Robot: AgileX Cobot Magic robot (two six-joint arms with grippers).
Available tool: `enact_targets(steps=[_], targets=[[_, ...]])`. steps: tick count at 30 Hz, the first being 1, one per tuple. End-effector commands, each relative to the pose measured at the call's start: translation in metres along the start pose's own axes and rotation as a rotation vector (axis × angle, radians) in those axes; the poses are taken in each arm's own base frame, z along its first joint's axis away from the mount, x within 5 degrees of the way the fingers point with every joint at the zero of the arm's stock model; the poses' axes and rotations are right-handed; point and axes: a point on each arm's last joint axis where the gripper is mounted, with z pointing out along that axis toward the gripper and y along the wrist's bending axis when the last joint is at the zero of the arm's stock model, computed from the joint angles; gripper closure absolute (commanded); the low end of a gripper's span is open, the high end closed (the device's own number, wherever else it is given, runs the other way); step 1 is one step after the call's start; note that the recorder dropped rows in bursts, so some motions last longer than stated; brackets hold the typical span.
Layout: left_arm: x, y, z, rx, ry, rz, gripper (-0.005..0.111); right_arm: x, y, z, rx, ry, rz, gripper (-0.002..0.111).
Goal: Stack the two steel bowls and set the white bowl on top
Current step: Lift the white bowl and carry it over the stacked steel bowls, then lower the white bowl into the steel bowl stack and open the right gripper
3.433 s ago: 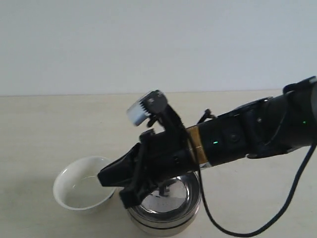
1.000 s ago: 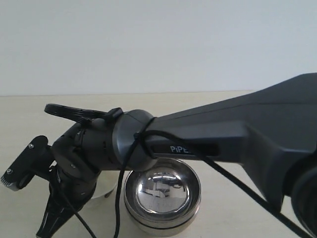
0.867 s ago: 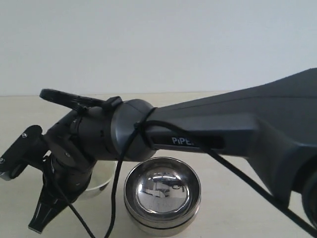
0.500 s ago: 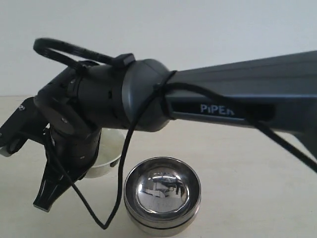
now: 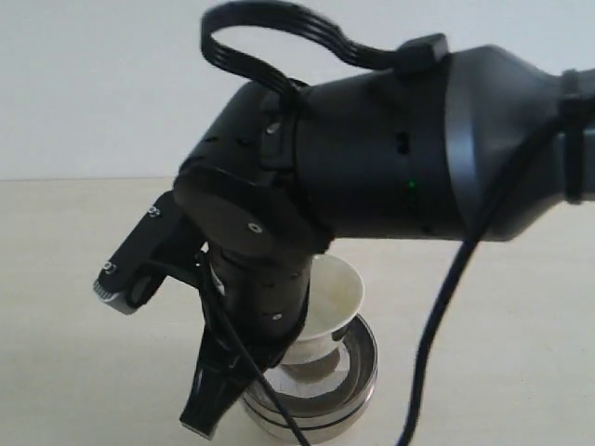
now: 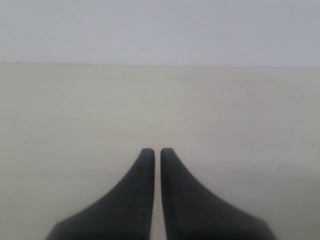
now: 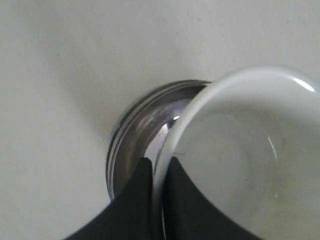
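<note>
My right gripper (image 7: 159, 165) is shut on the rim of the white bowl (image 7: 240, 150), one finger inside and one outside. That glossy white bowl (image 5: 333, 295) hangs tilted over the two steel bowls (image 5: 358, 376), which sit nested on the table with their rims stacked. Whether its base touches the top steel bowl (image 7: 134, 137) I cannot tell. The dark right arm (image 5: 372, 158) hides the bowls' left sides. My left gripper (image 6: 153, 150) is shut on nothing above bare table, and the exterior view does not show it.
The beige table (image 5: 65, 279) runs back to a plain pale wall (image 5: 93, 84). A black cable (image 5: 446, 325) loops down from the right arm in front of the table. The left wrist view holds only bare tabletop (image 6: 160, 100), the wall and the gripper's fingers.
The right arm has lifted the white bowl from the table left of the steel bowls and carried it right, over them. The steel bowls have not moved.
</note>
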Motion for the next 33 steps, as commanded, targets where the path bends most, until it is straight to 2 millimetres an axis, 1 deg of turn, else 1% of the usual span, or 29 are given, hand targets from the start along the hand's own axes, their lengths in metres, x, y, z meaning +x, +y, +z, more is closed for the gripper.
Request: enact_targets(steps=[1, 7, 18, 20, 22, 24, 26, 28, 29, 30, 33], targets=[[0.0, 0.0, 0.0, 0.005, -0.007, -0.004, 0.103, 0.016, 0.006, 0.01, -0.011, 0.002, 0.003, 0.108], [0.0, 0.0, 0.0, 0.005, -0.007, -0.004, 0.103, 0.024, 0.014, 0.025, -0.03, -0.045, 0.002, 0.108], [0.0, 0.0, 0.0, 0.005, -0.007, -0.004, 0.103, 0.024, 0.016, 0.026, -0.054, -0.052, 0.027, 0.108], [0.0, 0.0, 0.0, 0.005, -0.007, -0.004, 0.103, 0.024, 0.017, 0.03, -0.06, -0.044, 0.03, 0.108], [0.0, 0.0, 0.0, 0.005, -0.007, -0.004, 0.103, 0.024, 0.018, 0.034, -0.06, -0.034, 0.026, 0.104], [0.0, 0.0, 0.0, 0.005, -0.007, -0.004, 0.103, 0.024, 0.018, 0.034, -0.06, -0.04, 0.026, 0.095], [0.0, 0.0, 0.0, 0.005, -0.007, -0.004, 0.103, 0.023, 0.018, 0.034, -0.06, -0.05, 0.026, 0.081], [0.0, 0.0, 0.0, 0.005, -0.007, -0.004, 0.103, 0.022, 0.018, 0.034, -0.054, -0.059, 0.019, 0.071], [0.0, 0.0, 0.0, 0.005, -0.007, -0.004, 0.103, 0.022, 0.017, 0.034, -0.051, -0.064, 0.016, 0.068], [0.0, 0.0, 0.0, 0.005, -0.007, -0.004, 0.103, 0.022, 0.017, 0.034, -0.048, -0.064, 0.012, 0.068], [0.0, 0.0, 0.0, 0.005, -0.007, -0.004, 0.103, 0.022, 0.015, 0.031, -0.033, -0.071, -0.003, 0.071]])
